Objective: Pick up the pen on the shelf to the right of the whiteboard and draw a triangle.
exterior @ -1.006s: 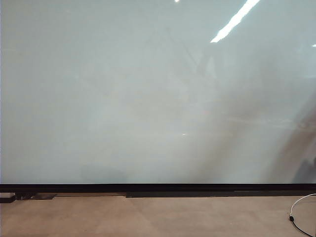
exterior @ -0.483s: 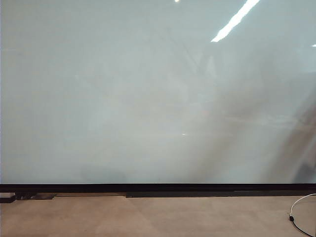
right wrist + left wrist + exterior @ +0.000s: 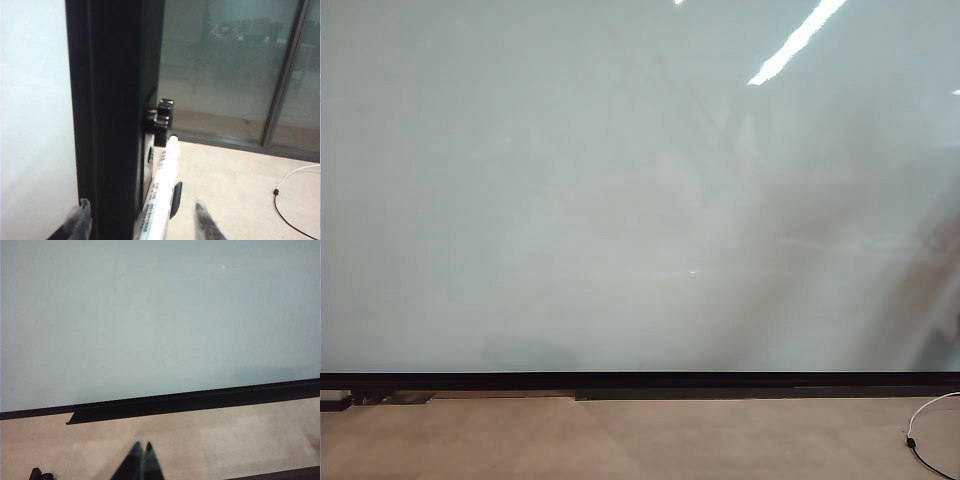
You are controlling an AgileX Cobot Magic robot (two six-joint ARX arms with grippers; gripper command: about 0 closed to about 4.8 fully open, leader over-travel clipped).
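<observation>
I'm at the grasp: my right end effector straddles the pen beside the whiteboard, unclenched, needing closure; left end effector clenched, idle

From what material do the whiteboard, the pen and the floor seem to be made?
The whiteboard looks like glossy coated board or glass: it mirrors ceiling lights. The pen seems to be smooth white plastic with dark printing along its barrel; it stands between the right hand's spread fingers, and contact is unclear. The floor looks like matte beige tile or vinyl, with faint seams. The left hand is shut.
</observation>
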